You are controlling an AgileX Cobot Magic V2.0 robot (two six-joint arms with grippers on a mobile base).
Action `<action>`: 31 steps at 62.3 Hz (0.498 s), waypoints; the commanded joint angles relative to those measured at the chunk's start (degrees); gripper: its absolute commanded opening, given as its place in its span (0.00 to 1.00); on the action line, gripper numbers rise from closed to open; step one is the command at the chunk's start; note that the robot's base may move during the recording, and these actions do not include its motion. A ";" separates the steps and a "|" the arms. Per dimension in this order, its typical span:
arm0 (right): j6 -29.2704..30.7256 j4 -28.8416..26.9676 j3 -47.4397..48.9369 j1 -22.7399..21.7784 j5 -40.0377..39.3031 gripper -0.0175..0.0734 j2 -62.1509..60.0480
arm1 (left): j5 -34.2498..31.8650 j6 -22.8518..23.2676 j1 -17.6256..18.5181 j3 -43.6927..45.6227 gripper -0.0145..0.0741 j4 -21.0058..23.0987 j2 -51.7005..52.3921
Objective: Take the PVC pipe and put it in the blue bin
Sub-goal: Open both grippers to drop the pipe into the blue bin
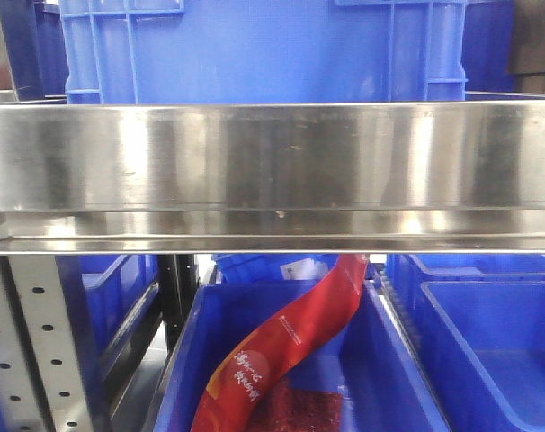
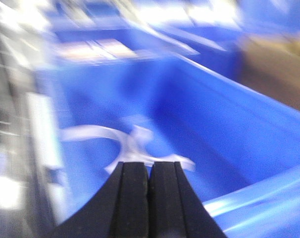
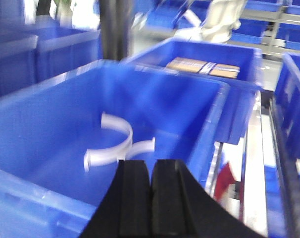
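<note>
While a broad stainless-steel shelf rail (image 1: 272,171) fills the front view, the blue bin (image 3: 66,144) that holds the PVC pipe (image 3: 115,144) shows only in the two wrist views. Above the shelf rail stands a large blue crate (image 1: 263,49); below it sits a lower blue tub (image 1: 380,369) with a long red printed packet (image 1: 286,346) leaning inside, and a further blue tub (image 1: 488,333) lies just beside that on the far side from the perforated steel upright (image 1: 21,351).

In the right wrist view the blue bin takes up most of the frame, and the PVC pipe lies on the bin's floor as a white curved strip with a short white tab branching off near its middle. Behind the blue bin, another blue container holds a tan cardboard-coloured flat pack (image 3: 202,67), and a pale robot part (image 3: 219,20) rises beyond that.

The left wrist view is heavily blurred, yet it shows the blue bin (image 2: 229,129) from another side, with the PVC pipe (image 2: 125,144) again resting on the bin's floor, toward the left side of the view.

The right hand (image 3: 151,198) hangs over the near rim of the blue bin, its two black fingers pressed together with nothing between them. The left hand (image 2: 149,198) hangs above the bin's interior, its fingers likewise closed together and empty, just in front of the pipe.
</note>
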State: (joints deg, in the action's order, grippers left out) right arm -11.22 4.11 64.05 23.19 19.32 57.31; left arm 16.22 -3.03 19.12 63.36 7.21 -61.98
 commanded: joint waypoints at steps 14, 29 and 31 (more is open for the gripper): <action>-4.46 3.51 -11.12 -12.40 -0.54 0.01 -10.06 | -9.46 0.21 -10.56 -17.88 0.04 3.81 15.83; -4.35 4.62 -21.41 -12.86 -3.62 0.01 -18.84 | -9.03 0.21 -11.01 -27.47 0.04 3.55 26.89; -4.35 4.62 -22.19 -12.86 -4.04 0.01 -19.78 | -9.05 0.21 -11.12 -28.36 0.04 3.12 27.99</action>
State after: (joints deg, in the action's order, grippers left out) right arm -15.41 8.04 44.23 10.66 17.97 40.85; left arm 8.08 -3.03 8.34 37.09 10.46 -37.11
